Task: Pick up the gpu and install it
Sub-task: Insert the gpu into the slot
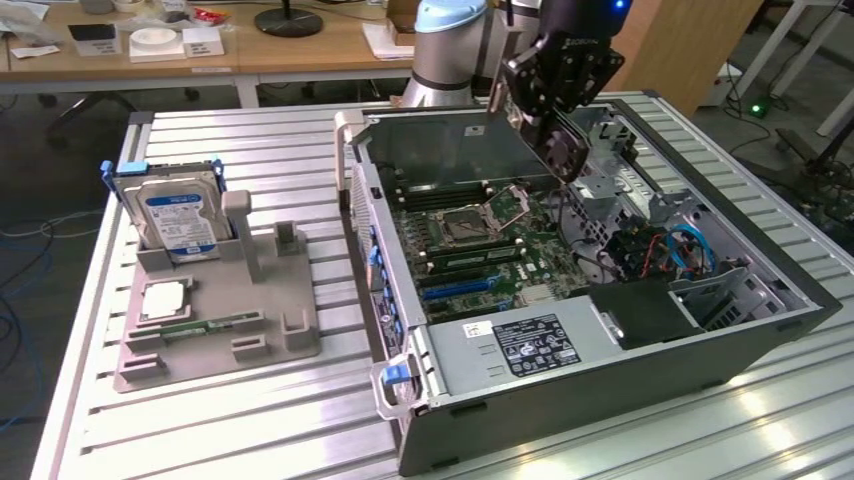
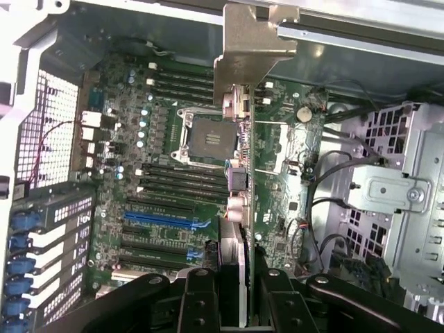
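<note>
Clearly past the pickup, short of the install. Lying open on the slatted tabletop point(image 1: 200, 440), along its edge on the exterior view's right: the computer case point(image 1: 574, 400), side panel off, motherboard point(image 1: 461, 250) exposed. Toward the opposite edge, on the exterior view's left, well apart from the case: a grey fixture block point(image 1: 267, 340), carrying a silver hard drive point(image 1: 178, 215) upright at its far end and a narrow green memory stick point(image 1: 200, 325) lying flat nearer the front.

Over the far part of the case, hanging from the arm: the gripper point(image 1: 547, 125), fingers point(image 2: 198, 295) pinching the gpu point(image 2: 236, 236) near its middle, one finger pressed to each flat face. Card carried on edge, up off the tabletop, above the motherboard and not touching it. Pale bracket point(image 2: 253, 48) at one end.

Down on the board, in the wrist view: blue expansion slot point(image 2: 163, 220) bare, nothing seated in it.

Judged about halfway: lifting and carrying over done; lowering, lining up with a slot and pressing home all left.
</note>
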You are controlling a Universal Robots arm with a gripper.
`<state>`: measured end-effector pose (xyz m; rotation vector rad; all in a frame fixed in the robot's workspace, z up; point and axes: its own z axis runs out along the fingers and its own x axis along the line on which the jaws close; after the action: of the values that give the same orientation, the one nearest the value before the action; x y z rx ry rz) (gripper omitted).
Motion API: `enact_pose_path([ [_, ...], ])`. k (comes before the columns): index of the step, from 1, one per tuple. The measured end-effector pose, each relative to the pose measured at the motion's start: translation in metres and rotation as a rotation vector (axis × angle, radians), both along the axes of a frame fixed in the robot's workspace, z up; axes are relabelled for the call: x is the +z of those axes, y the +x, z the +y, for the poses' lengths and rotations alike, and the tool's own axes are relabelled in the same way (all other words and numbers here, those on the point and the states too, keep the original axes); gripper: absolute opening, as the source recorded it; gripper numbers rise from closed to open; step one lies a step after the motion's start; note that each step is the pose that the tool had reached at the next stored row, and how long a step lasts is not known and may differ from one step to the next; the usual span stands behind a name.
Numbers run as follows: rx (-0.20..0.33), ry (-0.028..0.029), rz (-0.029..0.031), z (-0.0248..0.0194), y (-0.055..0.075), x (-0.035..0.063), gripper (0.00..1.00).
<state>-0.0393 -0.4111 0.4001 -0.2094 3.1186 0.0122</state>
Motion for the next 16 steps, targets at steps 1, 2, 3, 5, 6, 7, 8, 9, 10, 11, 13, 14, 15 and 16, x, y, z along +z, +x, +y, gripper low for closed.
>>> enact_pose_path([
  [1, 0.008, 0.0000, 0.0000, -0.0002, 0.0000, 0.0000, 0.28],
  [2, 0.015, -0.0001, 0.0001, -0.0004, -0.0001, 0.0000, 0.28],
  [3, 0.022, -0.0001, 0.0000, -0.0007, -0.0001, 0.0000, 0.28],
  [5, 0.036, 0.0000, 0.0001, -0.0011, -0.0001, 0.0000, 0.28],
  [6, 0.043, -0.0001, 0.0000, -0.0013, -0.0002, 0.0000, 0.28],
  [7, 0.051, -0.0001, 0.0001, -0.0015, -0.0002, 0.0000, 0.28],
  [8, 0.058, -0.0001, 0.0000, -0.0017, -0.0002, 0.0000, 0.28],
  [9, 0.066, -0.0001, 0.0001, -0.0019, -0.0002, 0.0000, 0.28],
  [10, 0.074, 0.0000, 0.0001, -0.0020, -0.0002, 0.0000, 0.28],
  [11, 0.083, -0.0001, 0.0000, -0.0021, -0.0002, 0.0000, 0.28],
  [13, 0.102, -0.0002, 0.0001, -0.0022, -0.0002, 0.0000, 0.28],
  [14, 0.113, -0.0001, 0.0001, -0.0023, -0.0002, 0.0000, 0.28],
  [15, 0.123, -0.0001, 0.0001, -0.0023, -0.0002, 0.0000, 0.28],
  [16, 0.134, -0.0001, 0.0001, -0.0023, -0.0002, 0.0000, 0.28],
])
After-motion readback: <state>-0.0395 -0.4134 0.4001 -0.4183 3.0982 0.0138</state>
